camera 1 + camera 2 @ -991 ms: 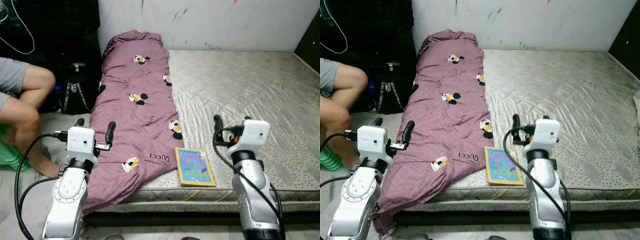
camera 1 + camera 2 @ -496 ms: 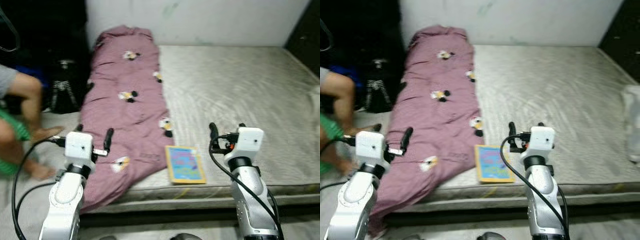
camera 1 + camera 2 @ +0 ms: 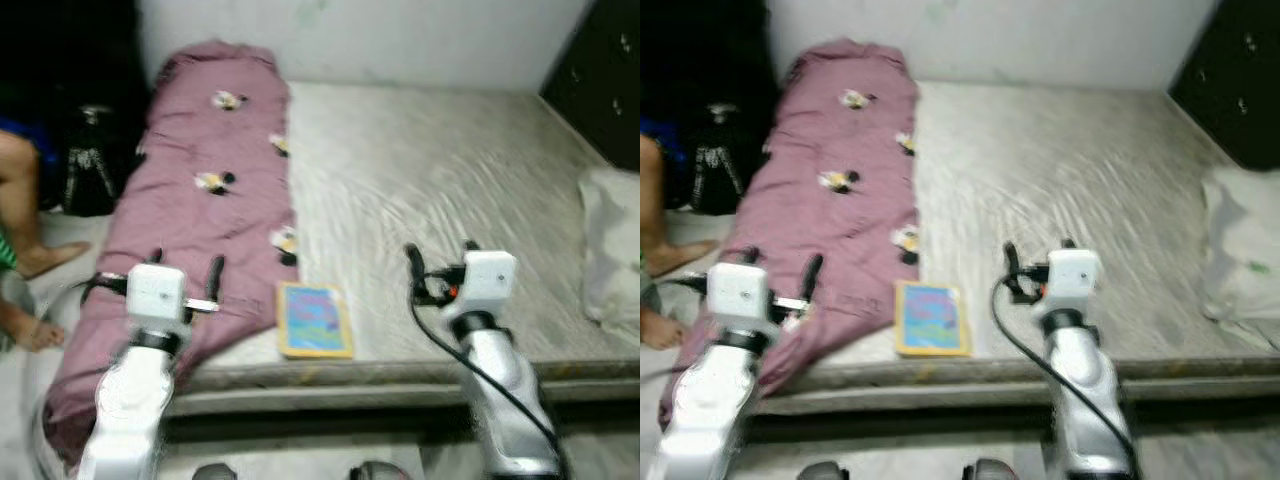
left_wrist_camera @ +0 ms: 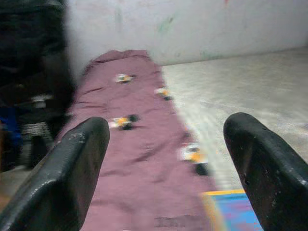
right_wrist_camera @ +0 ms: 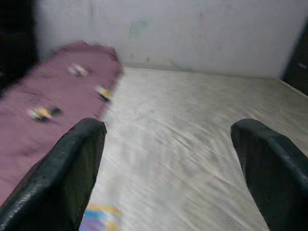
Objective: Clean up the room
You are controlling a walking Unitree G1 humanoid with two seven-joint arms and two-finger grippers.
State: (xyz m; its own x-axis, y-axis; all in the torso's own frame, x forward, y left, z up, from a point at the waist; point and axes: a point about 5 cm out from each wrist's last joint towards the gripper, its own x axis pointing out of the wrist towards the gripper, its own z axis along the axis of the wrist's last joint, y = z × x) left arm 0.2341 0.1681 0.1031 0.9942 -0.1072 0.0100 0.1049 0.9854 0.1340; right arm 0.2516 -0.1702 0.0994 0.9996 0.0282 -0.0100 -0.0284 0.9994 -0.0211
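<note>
Book (image 3: 315,319) with yellow border and blue cover, flat near front edge of bare mattress (image 3: 450,190), just beside purple blanket (image 3: 190,200) along its left side. White pillow (image 3: 610,250) at right edge. Left pincer (image 3: 185,277) raised over blanket's lower end, fingers spread wide, empty. Right pincer (image 3: 438,262) above mattress right of book, likewise wide open, empty. Person's bare leg (image 3: 25,215) on floor at far left.

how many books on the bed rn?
1. A book with a yellow border and blue cover lies flat near the mattress front edge, beside the purple blanket, between the two grippers. The blanket could hide others.
</note>
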